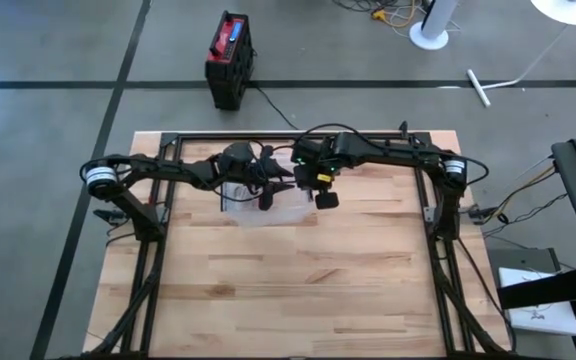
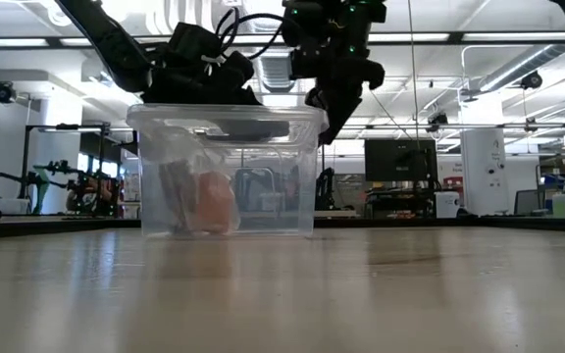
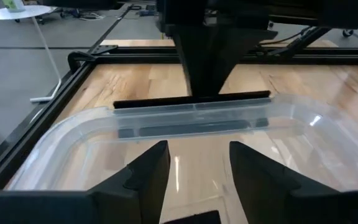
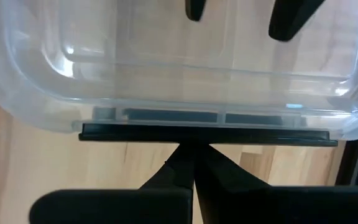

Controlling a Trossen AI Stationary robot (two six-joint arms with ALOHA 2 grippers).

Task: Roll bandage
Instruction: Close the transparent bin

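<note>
A clear plastic box [image 2: 282,176] stands on the wooden table [image 1: 368,280]. Inside it a pinkish bandage roll [image 2: 212,204] rests on the floor, seen only in the low view. A black strip [image 4: 207,134] runs along one rim of the box. My left gripper [image 3: 197,168] stands part open over the box's right half, nothing between its fingers. My right gripper [image 4: 194,158] is shut, its tips at the strip on the box's right side [image 1: 323,198]. My right gripper's shut fingertips [image 4: 185,163] meet the middle of the black strip [image 4: 194,138] on the box's rim. They come steeply from above, standing across the strip. Whether they pinch the strip or only touch it, I cannot tell. The box stays on the table.
A black metal frame [image 1: 298,135] runs along the table's far edge and down both sides. Bare wood lies in front of the box toward the near edge. A red and black case [image 1: 230,55] stands on the floor beyond the table.
</note>
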